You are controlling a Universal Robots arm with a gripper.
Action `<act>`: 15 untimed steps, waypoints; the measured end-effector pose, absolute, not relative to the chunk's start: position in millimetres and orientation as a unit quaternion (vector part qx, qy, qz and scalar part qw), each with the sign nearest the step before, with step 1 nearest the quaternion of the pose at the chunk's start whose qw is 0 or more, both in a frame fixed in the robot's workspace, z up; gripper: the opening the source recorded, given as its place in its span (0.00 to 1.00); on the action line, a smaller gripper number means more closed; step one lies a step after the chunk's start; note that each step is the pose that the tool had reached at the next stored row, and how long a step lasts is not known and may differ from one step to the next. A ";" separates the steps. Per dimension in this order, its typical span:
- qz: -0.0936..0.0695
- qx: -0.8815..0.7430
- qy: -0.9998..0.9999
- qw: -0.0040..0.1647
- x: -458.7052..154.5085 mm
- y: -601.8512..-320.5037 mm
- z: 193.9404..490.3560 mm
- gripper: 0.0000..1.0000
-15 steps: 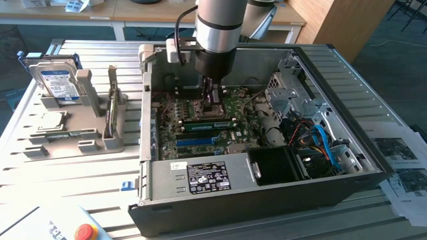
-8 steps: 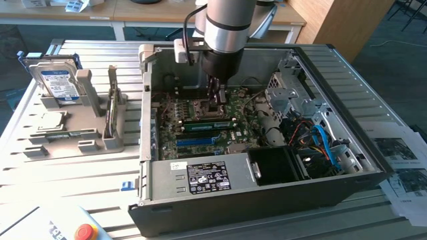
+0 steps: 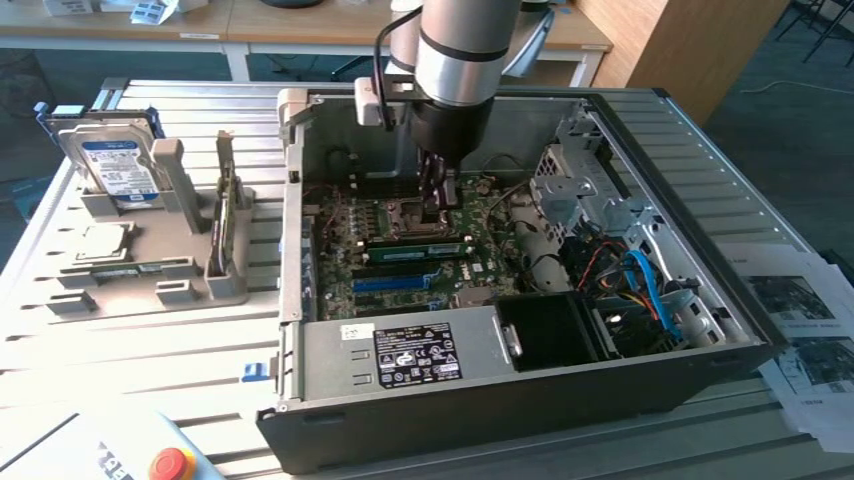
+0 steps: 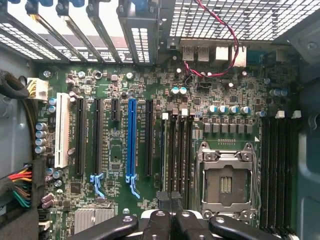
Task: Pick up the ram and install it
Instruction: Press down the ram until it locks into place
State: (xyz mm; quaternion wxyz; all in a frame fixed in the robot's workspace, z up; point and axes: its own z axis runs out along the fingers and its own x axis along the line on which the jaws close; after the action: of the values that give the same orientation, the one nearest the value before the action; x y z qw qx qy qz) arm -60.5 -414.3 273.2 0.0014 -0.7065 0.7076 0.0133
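Green ram [image 3: 422,250] lies seated on the motherboard [image 4: 120,80], with the gripper [image 3: 438,205] just above it, fingers closed and holding nothing. The case wall [image 3: 296,200] stands well apart.

Lighting – bright, daylight-like, strongest from the exterior view's left.
Pale glare on the slatted table [image 3: 160,350]; computer case [image 3: 534,400] interior shadowed – the wrist view's motherboard [image 4: 125,80] evenly lit, sharp.
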 end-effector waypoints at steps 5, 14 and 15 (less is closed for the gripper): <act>0.013 -0.706 0.708 0.001 -60.5 -414.3 278.3 0.10; 0.014 -0.706 0.708 0.001 -60.3 -414.3 304.3 0.10; 0.014 -0.706 0.708 0.001 -60.3 -414.3 306.7 0.10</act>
State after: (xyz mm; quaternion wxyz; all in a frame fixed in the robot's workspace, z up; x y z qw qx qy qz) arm -60.3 -414.3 306.7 0.0007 -0.7064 0.7076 0.0140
